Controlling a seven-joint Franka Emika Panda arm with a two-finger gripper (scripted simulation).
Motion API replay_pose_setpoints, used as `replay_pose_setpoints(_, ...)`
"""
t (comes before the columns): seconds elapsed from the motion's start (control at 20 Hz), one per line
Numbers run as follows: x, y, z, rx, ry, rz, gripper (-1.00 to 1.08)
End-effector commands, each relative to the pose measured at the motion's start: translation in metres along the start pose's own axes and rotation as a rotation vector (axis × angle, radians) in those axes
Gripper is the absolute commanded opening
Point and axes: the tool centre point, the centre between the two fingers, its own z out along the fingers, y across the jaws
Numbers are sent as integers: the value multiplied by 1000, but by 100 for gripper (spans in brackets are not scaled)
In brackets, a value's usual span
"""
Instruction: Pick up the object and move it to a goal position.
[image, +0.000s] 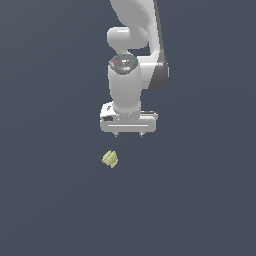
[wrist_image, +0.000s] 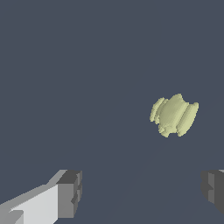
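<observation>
The pincer (image: 129, 134) hangs wide and empty above the dark surface (image: 50, 200). The ridged yellow-green chunk (image: 110, 159) lies at its seven o'clock in the exterior view, outside the fingers, nearer one fingertip (wrist_image: 213, 187).

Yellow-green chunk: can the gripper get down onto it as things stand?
Probably yes. The gripper is open and apart from the chunk, with nothing between them. The chunk lies off-centre from the fingers, so a sideways shift seems needed first.
</observation>
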Motion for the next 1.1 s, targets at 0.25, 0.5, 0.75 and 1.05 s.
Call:
replay_pose_setpoints(0.25,4,7,8,2,-3,130,100)
replay_pose_setpoints(0.5,9,15,16,2,-6,264,100)
replay_pose_setpoints(0.75,14,24,25,0,-9,417,100)
replay_pose_setpoints(1.05,19,36,36,-4,-11,601,100)
